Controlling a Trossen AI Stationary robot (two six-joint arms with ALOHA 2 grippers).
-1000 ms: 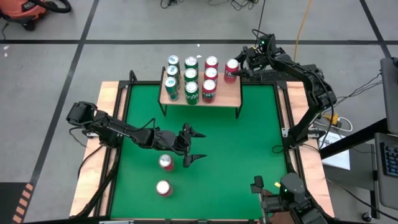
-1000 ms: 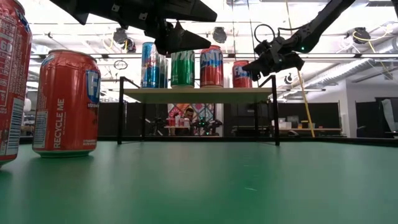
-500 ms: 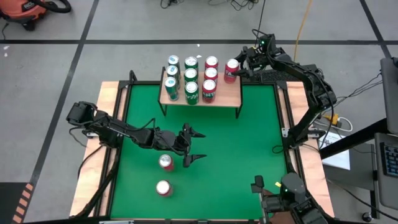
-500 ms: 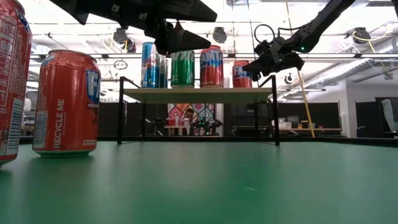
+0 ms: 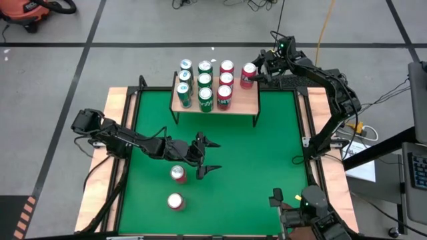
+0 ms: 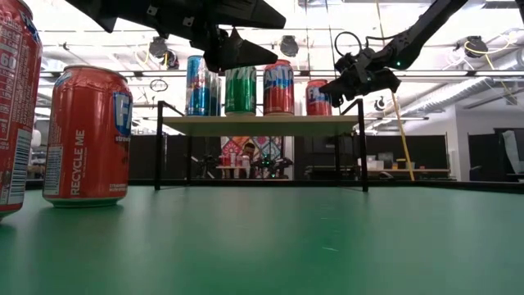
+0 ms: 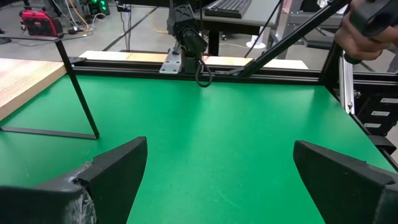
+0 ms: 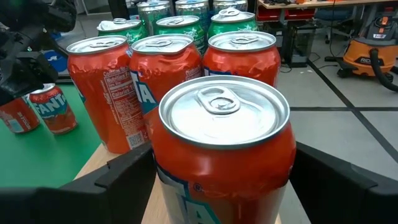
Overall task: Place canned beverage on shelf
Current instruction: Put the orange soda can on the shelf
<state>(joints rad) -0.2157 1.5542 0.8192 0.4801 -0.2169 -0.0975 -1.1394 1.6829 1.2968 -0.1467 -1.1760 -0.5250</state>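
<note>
The shelf (image 5: 239, 101), a wooden plank on thin black legs, stands at the table's far edge and bears several green, silver and red cans. My right gripper (image 5: 256, 75) is shut on a red can (image 8: 224, 143) at the shelf's far right corner; this can also shows in the high view (image 5: 248, 75). My left gripper (image 5: 212, 156) hangs open and empty above the table's middle. A red can (image 5: 178, 174) stands on the green top just to its left, and a second red can (image 5: 175, 201) stands nearer the front edge. My right gripper pinches the red can's side wall (image 8: 163, 163) between its two fingers (image 8: 127, 180), one on each side, below the rim. The fingers come nearly level from the table's far right. The can is upright, its bottom at the level of the shelf's plank (image 6: 262, 124).
The other cans on the shelf (image 8: 155, 87) stand close beside the held can, toward the table's left. The green table top (image 5: 267, 153) shows bare to the right of my left gripper. A dark arm base (image 5: 310, 200) sits at the near right corner.
</note>
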